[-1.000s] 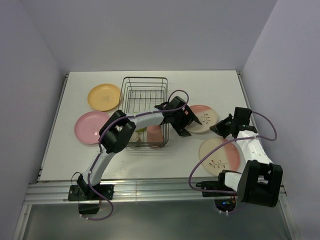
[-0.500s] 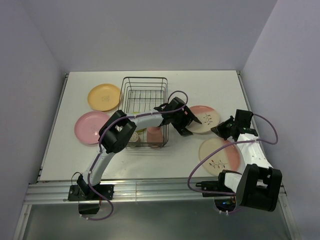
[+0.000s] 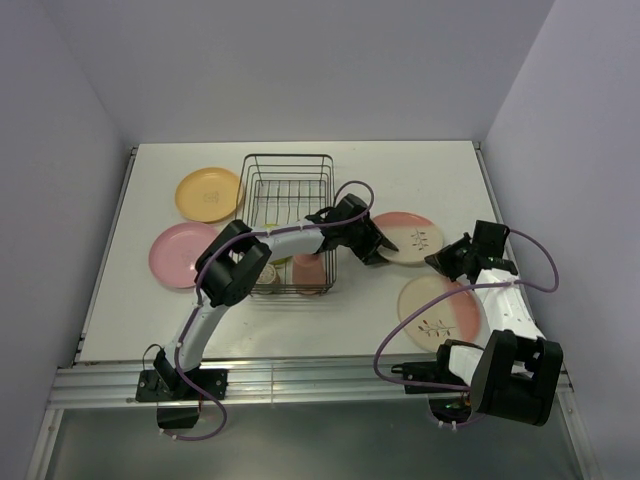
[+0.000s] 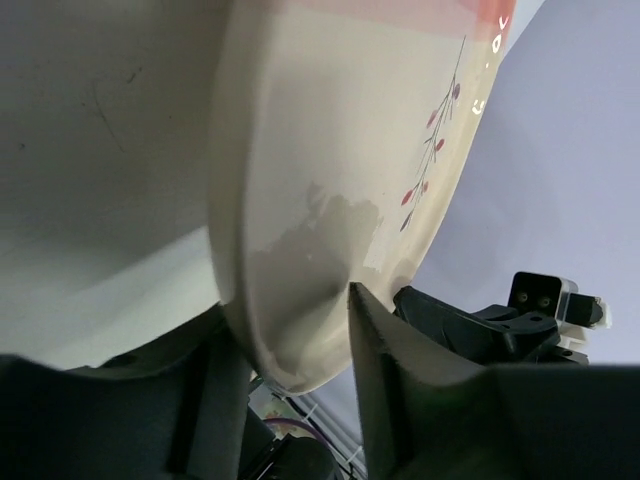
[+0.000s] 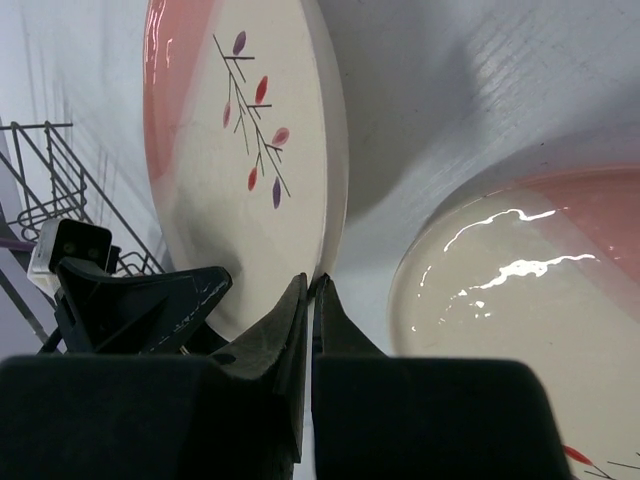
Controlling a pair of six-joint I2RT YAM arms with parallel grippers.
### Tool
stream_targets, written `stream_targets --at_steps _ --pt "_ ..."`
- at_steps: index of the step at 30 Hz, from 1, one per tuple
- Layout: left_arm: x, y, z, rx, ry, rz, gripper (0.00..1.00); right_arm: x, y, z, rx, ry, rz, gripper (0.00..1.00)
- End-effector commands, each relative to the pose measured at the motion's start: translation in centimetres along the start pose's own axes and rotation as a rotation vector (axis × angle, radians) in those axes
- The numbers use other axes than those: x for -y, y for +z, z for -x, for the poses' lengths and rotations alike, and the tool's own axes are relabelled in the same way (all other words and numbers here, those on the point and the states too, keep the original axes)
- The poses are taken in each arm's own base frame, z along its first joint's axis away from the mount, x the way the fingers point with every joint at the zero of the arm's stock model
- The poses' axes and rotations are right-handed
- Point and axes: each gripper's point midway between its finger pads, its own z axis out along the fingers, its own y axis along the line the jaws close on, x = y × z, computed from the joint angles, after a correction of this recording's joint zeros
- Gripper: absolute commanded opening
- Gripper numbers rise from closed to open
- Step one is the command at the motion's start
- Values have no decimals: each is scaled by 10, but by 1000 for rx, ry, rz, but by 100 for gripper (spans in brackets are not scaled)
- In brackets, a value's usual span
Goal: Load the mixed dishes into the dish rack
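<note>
The pink-and-cream plate (image 3: 408, 236) with a small twig print lies right of the dish rack (image 3: 290, 157). My left gripper (image 3: 377, 245) reaches past the rack's right side and has this plate's near-left rim between its closing jaws; in the left wrist view the rim (image 4: 330, 150) fills the gap between them (image 4: 288, 315). My right gripper (image 3: 438, 262) is shut, its tips (image 5: 315, 282) against the plate's right rim (image 5: 230, 200), which stands tilted up off the table. The cream-pink twig plate (image 3: 440, 310) lies flat beside it (image 5: 520, 300).
The rack holds a salmon-pink cup (image 3: 308, 268) and a small grey-beige cup (image 3: 268, 273) at its near end, with something lime-green (image 3: 281, 261) between them. An orange-yellow plate (image 3: 208, 193) and a pink plate (image 3: 180, 254) lie left of the rack. Rack wires (image 5: 50, 190) show behind the tilted plate.
My left gripper's jaws have narrowed onto the pink-and-cream plate's rim. My right gripper has barely moved at the plate's edge.
</note>
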Motion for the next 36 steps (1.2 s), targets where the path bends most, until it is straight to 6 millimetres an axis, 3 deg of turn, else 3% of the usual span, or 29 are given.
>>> stream_targets --at_steps 1,6,9,12,15,16,20,22,31,36 --pt "86 -45 -2 37 60 -254 44 -13 -7 -6 -27 -61 79 0" --pt "89 -46 -4 19 64 -277 21 -10 -8 -5 -21 -69 71 0" --pt "91 -48 -3 13 77 -288 1 -10 -10 -2 -8 -84 71 0" --pt "95 -49 -3 5 93 -301 0 -14 -15 2 5 -96 78 3" --pt "99 -50 -5 -12 109 -323 0 -19 -21 3 3 -108 98 30" --pt "100 -50 -6 -18 117 -328 0 -23 -24 4 7 -117 109 47" --pt "108 -51 -10 -41 151 -353 0 -24 -33 5 14 -134 101 77" --pt "113 -51 -9 -42 169 -350 0 -26 -40 8 34 -152 104 82" --pt "101 -38 -12 -137 120 -365 0 -23 -50 14 68 -182 65 83" --pt "116 -47 -20 -170 175 -441 0 -19 -48 9 46 -182 71 88"
